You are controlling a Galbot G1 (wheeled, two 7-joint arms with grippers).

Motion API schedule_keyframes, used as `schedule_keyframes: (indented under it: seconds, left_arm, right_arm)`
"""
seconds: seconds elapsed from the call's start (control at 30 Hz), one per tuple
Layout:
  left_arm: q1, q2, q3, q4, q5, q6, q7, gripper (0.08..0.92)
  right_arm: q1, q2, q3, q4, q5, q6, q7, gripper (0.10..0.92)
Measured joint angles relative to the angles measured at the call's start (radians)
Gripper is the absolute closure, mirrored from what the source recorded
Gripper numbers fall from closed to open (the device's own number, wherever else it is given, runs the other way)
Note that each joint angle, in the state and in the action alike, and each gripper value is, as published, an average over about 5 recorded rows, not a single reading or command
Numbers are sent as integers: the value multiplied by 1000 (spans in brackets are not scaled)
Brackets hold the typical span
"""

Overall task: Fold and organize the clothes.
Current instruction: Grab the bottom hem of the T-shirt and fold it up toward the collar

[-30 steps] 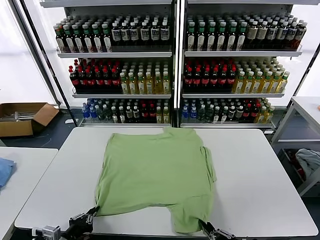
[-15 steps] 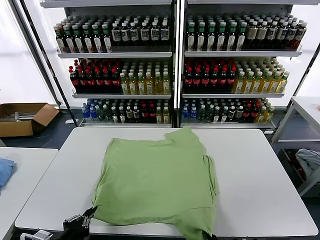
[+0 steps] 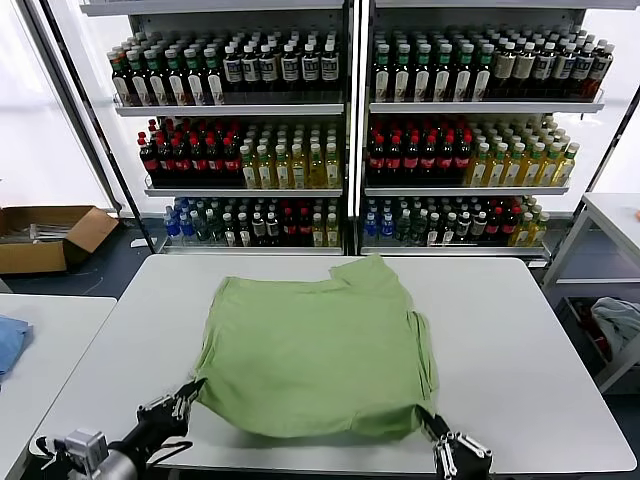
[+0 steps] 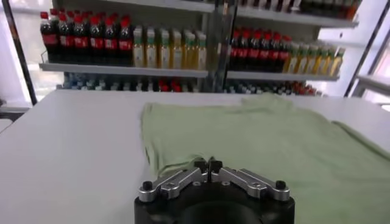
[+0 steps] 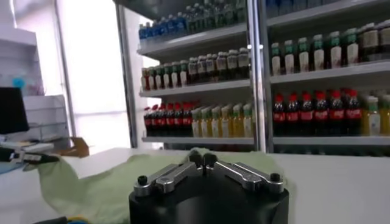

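The clothes, one light green shirt (image 3: 320, 345), lie spread on the white table (image 3: 530, 350) with the near hem raised off the surface. My left gripper (image 3: 190, 393) is shut on the hem's near left corner, and in the left wrist view the gripper (image 4: 208, 163) pinches a fold of the shirt (image 4: 262, 134). At the near right corner my right gripper (image 3: 425, 420) is shut on the cloth. In the right wrist view that gripper (image 5: 202, 157) pinches the green fabric (image 5: 91, 182). The collar, buttons and chest print are hidden.
Shelves of bottles (image 3: 350, 130) stand behind the table. A cardboard box (image 3: 45, 235) sits on the floor at the far left. A blue cloth (image 3: 8, 340) lies on the side table at the left, and a pale grey cloth (image 3: 620, 320) is at the right.
Both grippers rose and moved away from the table's front edge with the hem. The shirt's near edge now stands lifted off the table instead of draping over the edge.
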Motion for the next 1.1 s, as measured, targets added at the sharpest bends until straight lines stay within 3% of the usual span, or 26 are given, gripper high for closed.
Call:
schedule_keyframes:
  seconds: [0.5, 0.67, 1.1]
  left_arm:
    - [-264, 2, 69, 256, -86, -1, -51, 912]
    - [-304, -8, 78, 325, -82, -4, -84, 841]
    - [-294, 3, 50, 335, -72, 6, -142, 478]
  right_arm:
    - [372, -32, -158, -253, 17, -138, 55, 889]
    - [398, -39, -173, -267, -15, -190, 64, 762]
    - [272, -61, -125, -161, -127, -314, 108, 390]
